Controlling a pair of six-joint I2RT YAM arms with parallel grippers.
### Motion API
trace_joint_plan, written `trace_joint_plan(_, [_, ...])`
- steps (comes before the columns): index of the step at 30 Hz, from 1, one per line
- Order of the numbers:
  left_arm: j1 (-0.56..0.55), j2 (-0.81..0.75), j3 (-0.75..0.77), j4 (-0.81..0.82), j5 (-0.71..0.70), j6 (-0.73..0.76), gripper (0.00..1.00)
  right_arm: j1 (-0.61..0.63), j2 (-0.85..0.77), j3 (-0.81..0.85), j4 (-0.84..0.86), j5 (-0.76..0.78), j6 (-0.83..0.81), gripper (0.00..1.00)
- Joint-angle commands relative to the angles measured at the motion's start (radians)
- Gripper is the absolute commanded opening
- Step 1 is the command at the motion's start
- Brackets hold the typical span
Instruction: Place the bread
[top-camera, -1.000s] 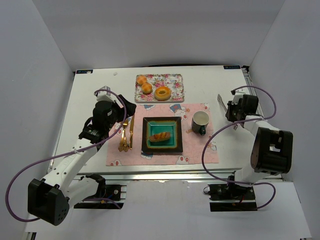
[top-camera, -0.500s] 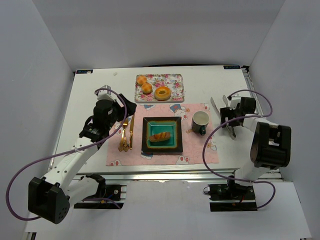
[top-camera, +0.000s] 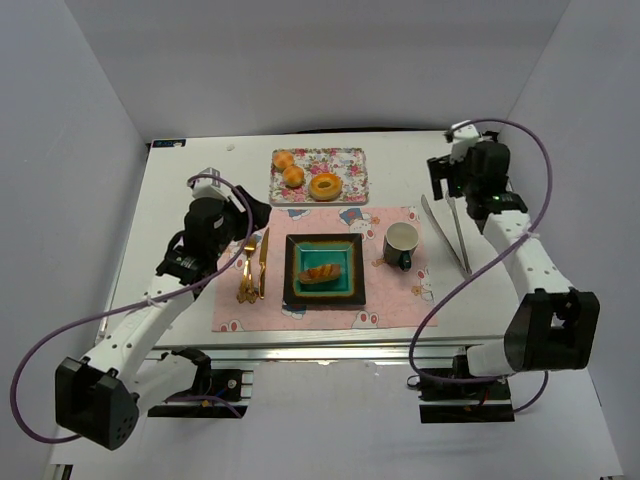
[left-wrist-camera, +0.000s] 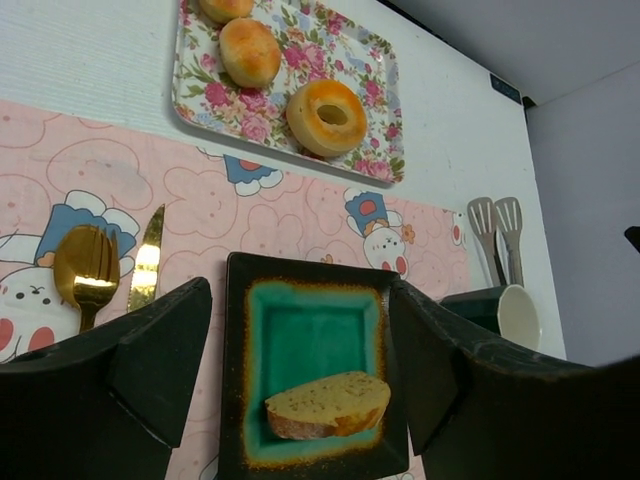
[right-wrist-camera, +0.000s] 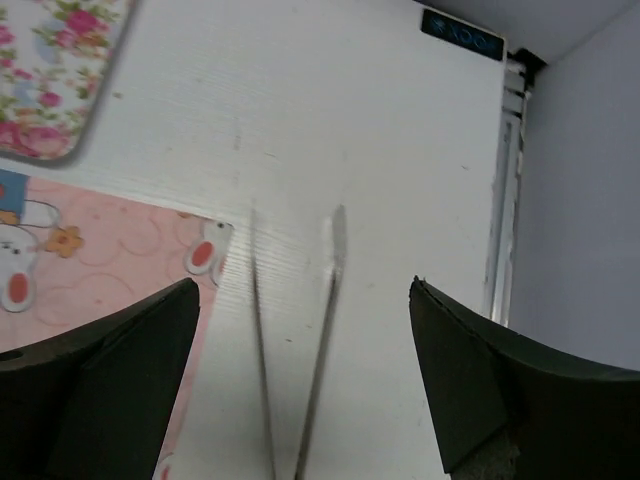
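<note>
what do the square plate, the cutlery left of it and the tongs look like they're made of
Square plate: likely glazed ceramic, glossy teal centre, dark speckled rim. Fork and knife: gold-coloured polished metal, going by mirror glints. Tongs: probably steel, thin silvery arms with a dull sheen.

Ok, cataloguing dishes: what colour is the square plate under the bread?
Square plate: teal, dark rim; left wrist view.

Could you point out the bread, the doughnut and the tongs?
bread (left-wrist-camera: 328, 405): left wrist view, middle of the roll.
doughnut (left-wrist-camera: 303, 115): left wrist view, left side of ring.
tongs (left-wrist-camera: 482, 216): left wrist view, left scoop end.
</note>
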Motion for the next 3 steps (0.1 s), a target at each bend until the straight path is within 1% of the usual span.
trace_joint_plan(1, [0.006,-0.049,0.025,0.012,-0.009,0.009,0.78,0.134,-0.010,0.053,0.011,0.083,0.044,0.89])
trace_joint_plan(3, [0.006,-0.061,0.013,0.012,-0.009,0.007,0.69,0.188,-0.004,0.065,0.010,0.095,0.046,0.90])
